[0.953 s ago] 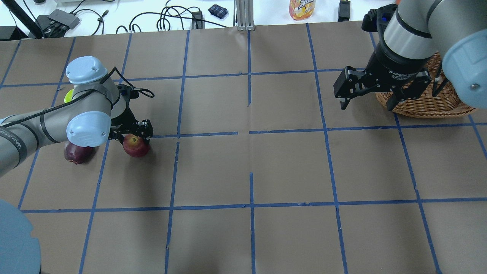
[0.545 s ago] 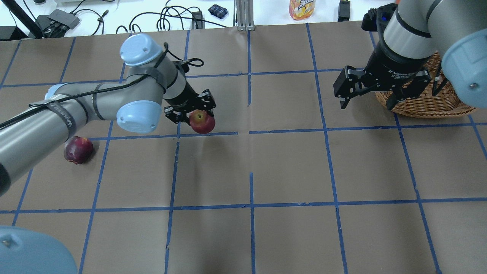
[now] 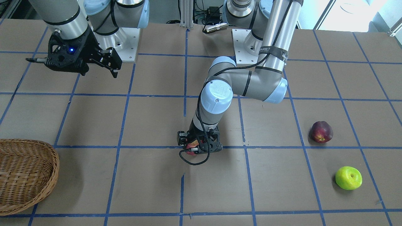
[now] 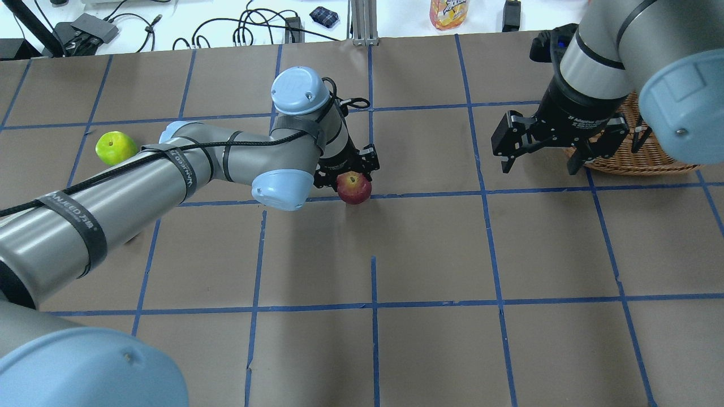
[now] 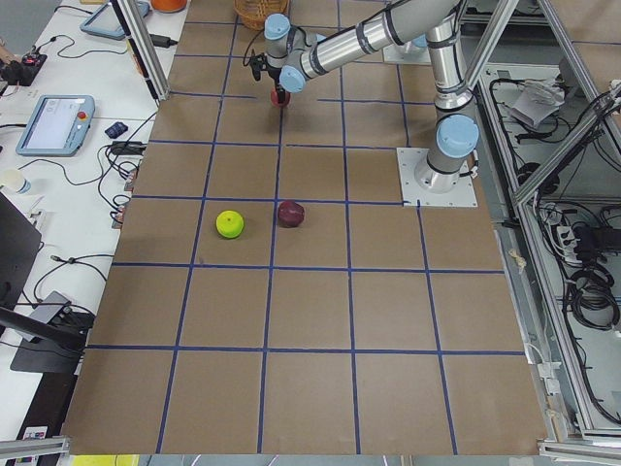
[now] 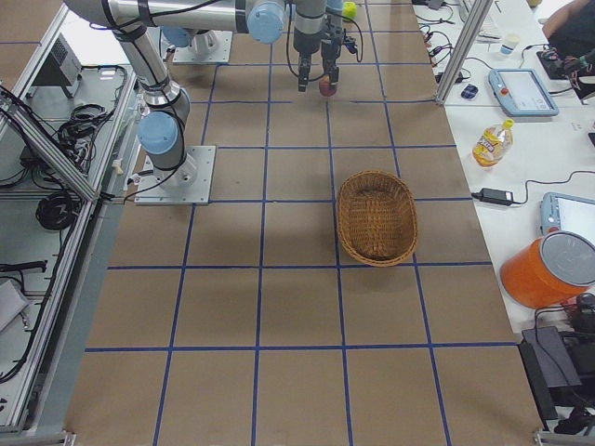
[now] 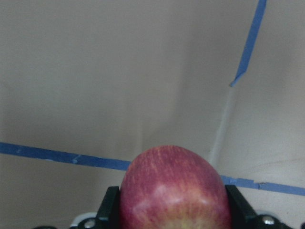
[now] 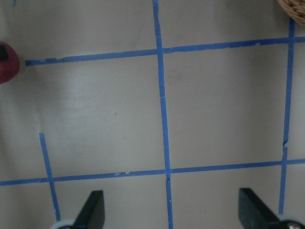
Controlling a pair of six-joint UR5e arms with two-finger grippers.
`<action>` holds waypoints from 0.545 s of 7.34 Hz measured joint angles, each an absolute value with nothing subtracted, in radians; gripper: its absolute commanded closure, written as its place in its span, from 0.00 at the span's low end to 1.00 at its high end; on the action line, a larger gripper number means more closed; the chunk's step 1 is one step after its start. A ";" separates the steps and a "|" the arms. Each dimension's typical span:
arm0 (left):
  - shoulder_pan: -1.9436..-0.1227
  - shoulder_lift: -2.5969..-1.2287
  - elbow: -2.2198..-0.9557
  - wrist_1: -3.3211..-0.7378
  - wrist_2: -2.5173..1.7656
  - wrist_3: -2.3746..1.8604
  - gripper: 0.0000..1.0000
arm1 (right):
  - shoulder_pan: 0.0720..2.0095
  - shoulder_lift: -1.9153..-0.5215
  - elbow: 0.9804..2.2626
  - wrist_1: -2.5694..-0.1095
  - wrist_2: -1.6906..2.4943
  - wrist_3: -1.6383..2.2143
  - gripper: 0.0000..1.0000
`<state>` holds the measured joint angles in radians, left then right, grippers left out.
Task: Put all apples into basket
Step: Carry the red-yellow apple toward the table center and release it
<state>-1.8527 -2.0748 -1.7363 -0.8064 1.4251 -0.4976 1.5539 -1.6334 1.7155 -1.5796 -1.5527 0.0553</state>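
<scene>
My left gripper (image 4: pixel 346 174) is shut on the red apple (image 4: pixel 354 189) near the table's middle, low over the brown paper. The wrist view shows the red apple (image 7: pixel 174 191) between the fingers. The lime green apple (image 4: pixel 116 147) lies far left. The maroon apple (image 3: pixel 321 131) lies near it and is hidden behind my left arm in the overhead view. My right gripper (image 4: pixel 537 164) is open and empty, hovering just left of the wicker basket (image 4: pixel 650 161). The basket (image 6: pixel 346 216) holds nothing.
Blue tape lines grid the brown paper. Cables, a bottle (image 4: pixel 449 12) and small devices lie beyond the table's far edge. The left arm's long forearm (image 4: pixel 141 186) stretches across the table's left half.
My left arm has carried the red apple rightward from the left side to the table's middle. The green apple has come into view. My right gripper barely moved.
</scene>
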 measured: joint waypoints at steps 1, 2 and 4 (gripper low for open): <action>-1.856 -2.084 -1.736 -0.793 1.429 -0.506 0.00 | 1.554 -1.610 1.721 -1.602 -1.554 0.056 0.00; -1.839 -2.071 -1.735 -0.793 1.443 -0.491 0.00 | 1.556 -1.581 1.720 -1.622 -1.555 0.057 0.00; -1.716 -1.998 -1.732 -0.866 1.483 -0.357 0.00 | 1.565 -1.534 1.715 -1.668 -1.549 0.060 0.00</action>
